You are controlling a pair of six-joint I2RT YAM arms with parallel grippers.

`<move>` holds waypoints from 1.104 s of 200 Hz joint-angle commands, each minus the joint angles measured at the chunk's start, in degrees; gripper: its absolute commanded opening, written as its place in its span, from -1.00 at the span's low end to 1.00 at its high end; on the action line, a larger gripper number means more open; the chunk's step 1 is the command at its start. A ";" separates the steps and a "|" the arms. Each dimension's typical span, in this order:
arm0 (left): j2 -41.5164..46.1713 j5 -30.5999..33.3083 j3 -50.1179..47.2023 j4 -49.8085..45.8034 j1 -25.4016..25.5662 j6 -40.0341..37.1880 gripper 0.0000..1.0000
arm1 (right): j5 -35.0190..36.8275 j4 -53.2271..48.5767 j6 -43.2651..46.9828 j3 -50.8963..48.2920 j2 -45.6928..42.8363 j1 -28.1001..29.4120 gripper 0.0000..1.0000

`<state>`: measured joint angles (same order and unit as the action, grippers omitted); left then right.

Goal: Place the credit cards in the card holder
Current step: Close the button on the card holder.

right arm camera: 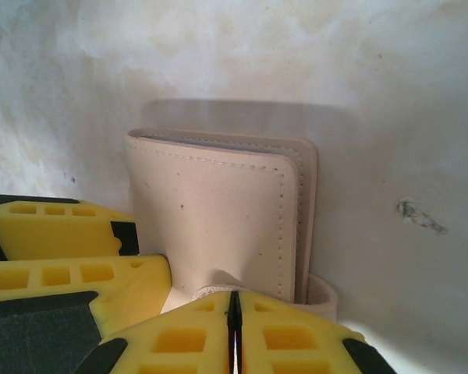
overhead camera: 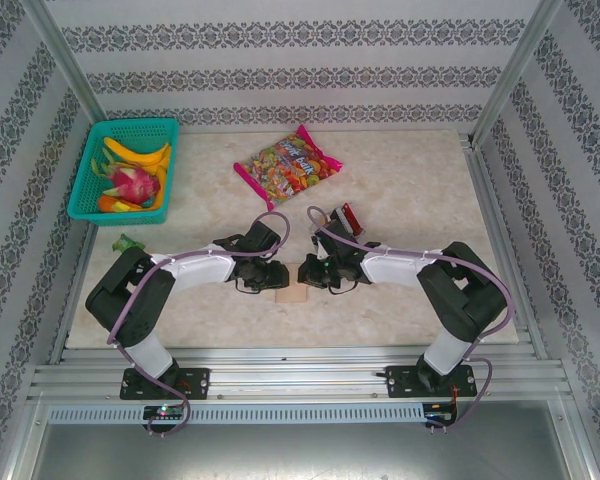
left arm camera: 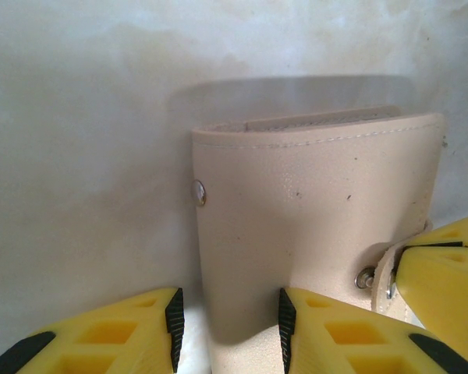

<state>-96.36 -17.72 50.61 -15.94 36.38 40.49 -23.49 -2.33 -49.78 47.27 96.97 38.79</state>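
Stage: early, by my reading (opening the holder, no loading yet).

Tan card holder (right arm camera: 218,226) lies folded on the marble table (overhead camera: 420,180), between the two arms.

Right gripper (right arm camera: 234,327): fingers pressed together, pinching the holder's snap strap (left arm camera: 378,276) (snap looks undone).

Left gripper (left arm camera: 230,323): jaws part-spread astride the holder's near edge. One pad touches the leather and a sliver of table shows beside the other, so it is not clamped as far as seen.

Red credit card (overhead camera: 351,216) lies on the table just behind the right arm, apart from the holder.

The holder's pockets are hidden.

Left to do: unfold the holder, fetch each card, slide it in.
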 commanded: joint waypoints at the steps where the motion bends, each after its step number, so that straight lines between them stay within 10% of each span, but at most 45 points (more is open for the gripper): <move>1: -3.31 -2.55 -0.74 3.82 2.47 -0.17 -0.20 | -0.77 1.25 -0.99 1.25 1.42 1.15 -0.74; 221: -1.11 -1.40 -4.63 8.65 2.42 4.38 -0.36 | 11.23 -17.27 7.16 3.64 7.80 10.32 -0.83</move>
<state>-95.11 -17.93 47.72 -11.31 36.49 43.57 -10.72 -12.43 -44.38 54.74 99.53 45.63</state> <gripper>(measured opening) 0.322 0.093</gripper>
